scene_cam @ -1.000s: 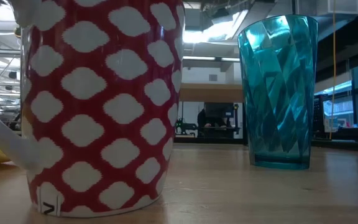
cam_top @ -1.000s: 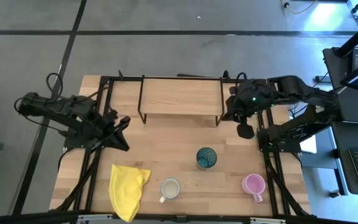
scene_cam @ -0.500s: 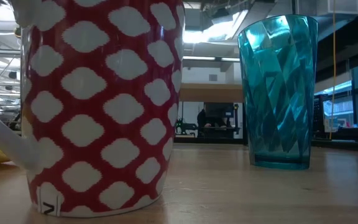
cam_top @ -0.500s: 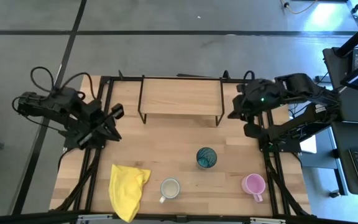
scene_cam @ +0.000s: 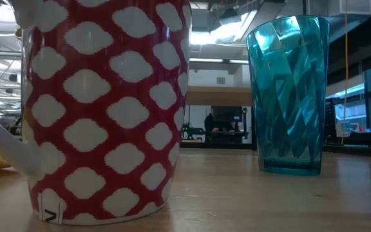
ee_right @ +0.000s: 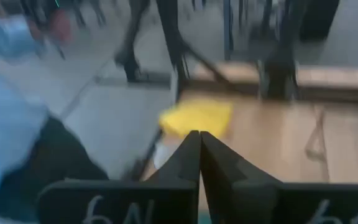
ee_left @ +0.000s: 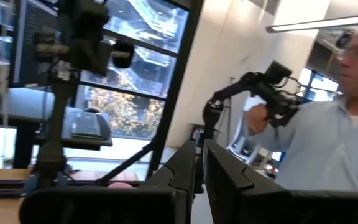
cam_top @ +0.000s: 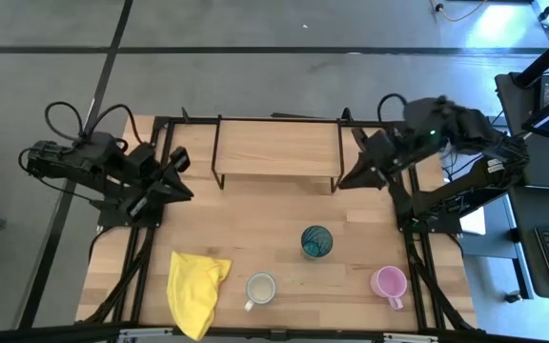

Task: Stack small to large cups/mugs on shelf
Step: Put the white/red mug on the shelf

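Note:
Three vessels stand on the table near its front edge. The teal cup (cam_top: pixel 316 241) (scene_cam: pixel 288 96) is in the middle. The mug with a cream inside (cam_top: pixel 260 288) is red with white patches outside (scene_cam: pixel 102 109). The pink mug (cam_top: pixel 388 282) is at the right. The light-wood shelf (cam_top: pixel 276 151) stands on its black wire frame at the far edge. My left gripper (cam_top: pixel 181 177) (ee_left: pixel 199 155) hovers shut left of the shelf. My right gripper (cam_top: pixel 343 181) (ee_right: pixel 199 140) hovers shut at the shelf's right end. Both are raised and hold nothing.
A yellow cloth (cam_top: pixel 196 286) (ee_right: pixel 194 118) lies crumpled at the front left, beside the cream mug. A person in a light blue shirt (ee_left: pixel 328 143) stands beyond the table's front side. Bare wood lies between the shelf and the cups.
Both arms have risen. My right gripper has lifted and tipped up from pointing down at the table, and now points toward the shelf's right end. My left gripper has gone up and toward the far edge, tipping upward. The cups, mugs and cloth have not moved.

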